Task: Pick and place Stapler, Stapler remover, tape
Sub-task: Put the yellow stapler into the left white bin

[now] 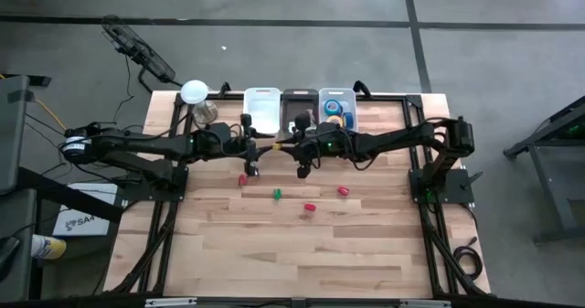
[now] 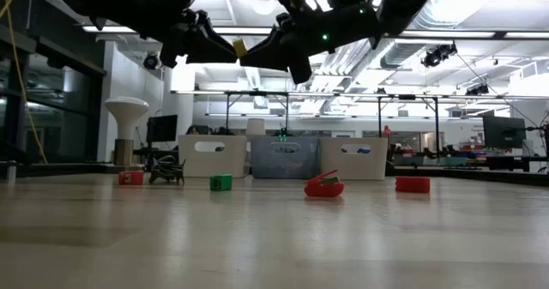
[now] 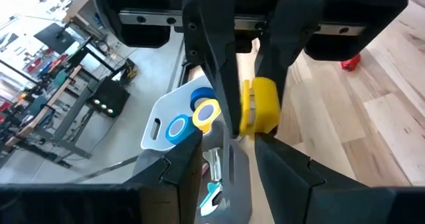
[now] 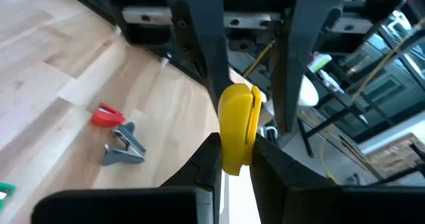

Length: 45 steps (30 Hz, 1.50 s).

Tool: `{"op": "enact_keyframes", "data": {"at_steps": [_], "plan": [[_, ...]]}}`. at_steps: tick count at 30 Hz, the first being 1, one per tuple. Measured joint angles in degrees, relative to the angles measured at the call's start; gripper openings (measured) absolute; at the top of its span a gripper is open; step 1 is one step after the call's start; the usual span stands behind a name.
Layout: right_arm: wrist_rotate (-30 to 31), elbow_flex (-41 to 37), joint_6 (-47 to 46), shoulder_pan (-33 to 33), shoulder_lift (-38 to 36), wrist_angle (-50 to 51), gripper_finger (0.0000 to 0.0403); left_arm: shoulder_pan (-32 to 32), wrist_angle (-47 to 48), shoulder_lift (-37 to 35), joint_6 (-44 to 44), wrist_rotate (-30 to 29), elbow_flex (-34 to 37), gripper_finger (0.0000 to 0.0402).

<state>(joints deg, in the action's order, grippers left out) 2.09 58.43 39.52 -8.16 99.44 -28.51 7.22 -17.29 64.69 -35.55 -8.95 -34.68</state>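
A small yellow stapler (image 2: pixel 240 47) hangs high over the table's far middle, between my two grippers, which face each other. My right gripper (image 4: pixel 236 151) is shut on it. My left gripper (image 3: pixel 229 141) is open, its fingers (image 4: pixel 206 64) standing on either side of the stapler's other end; whether one touches it, I cannot tell. A dark stapler remover (image 4: pixel 125 147) lies on the table beside a small red stapler (image 4: pixel 106 115). Blue tape (image 3: pixel 177 127) and yellow tape (image 3: pixel 207 112) lie in a white bin (image 3: pixel 154 125). My right gripper pinches the yellow stapler's two flat sides (image 4: pixel 234 159) between its two fingers, at the end nearest it. The fingers come roughly level from the table's right side. The stapler is lifted clear, high above the table, on edge with its seam upright.
Three bins stand in a row at the far edge: white (image 1: pixel 262 109), dark (image 1: pixel 300 107), and the one with the tape (image 1: pixel 336 109). A green block (image 1: pixel 277 194) and small red pieces (image 1: pixel 309 207) (image 1: pixel 343 191) lie mid-table. The near half is bare wood.
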Motion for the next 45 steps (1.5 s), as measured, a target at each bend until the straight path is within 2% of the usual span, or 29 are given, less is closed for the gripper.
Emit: {"op": "enact_keyframes", "data": {"at_steps": [8,20,45], "plan": [[4.5,0.0,0.5,-0.1,0.1,0.3,0.0045,-0.1,0.0,0.0,0.0,1.2,-0.1,0.0138],[-1.0,0.0,1.0,-0.2,0.1,-1.5,0.0045,-0.1,-1.7,0.0,0.0,1.1,-0.1,0.0138],[-1.5,0.0,0.6,-0.2,0.1,-3.1,0.0045,-0.1,-3.6,0.0,-0.2,2.9,-0.1,0.0138]]}}
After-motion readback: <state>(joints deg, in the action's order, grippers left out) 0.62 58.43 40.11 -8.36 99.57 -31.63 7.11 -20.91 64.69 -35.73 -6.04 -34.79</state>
